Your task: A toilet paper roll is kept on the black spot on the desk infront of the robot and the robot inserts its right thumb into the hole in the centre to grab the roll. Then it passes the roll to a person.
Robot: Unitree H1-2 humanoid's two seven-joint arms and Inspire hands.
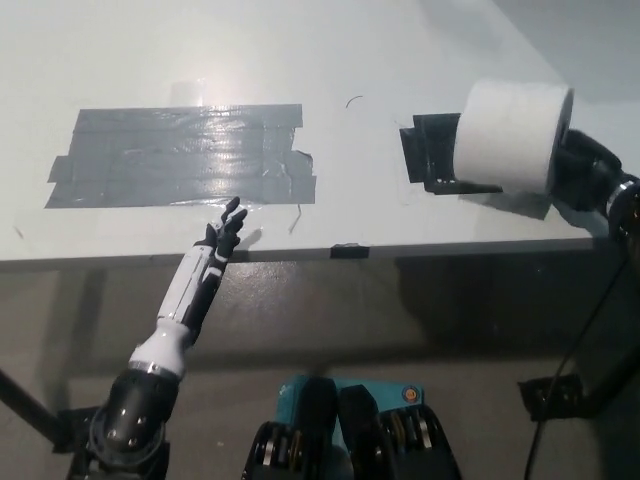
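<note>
In the head view we see the black right robot hand (585, 172) clamped on the toilet paper roll (512, 135) at upper right, lifted above the black spot (428, 152) on the surface (300, 60). Held only through its hole, the roll could slide off. The white left robot hand (224, 232) rests lower left, fingers apart.

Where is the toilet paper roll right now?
In the head view the toilet paper roll is at the right, tipped on its side and lifted above the black spot on the desk, carried on the right hand.

Grey tape patch (178, 155) on desk (400, 60)
</note>
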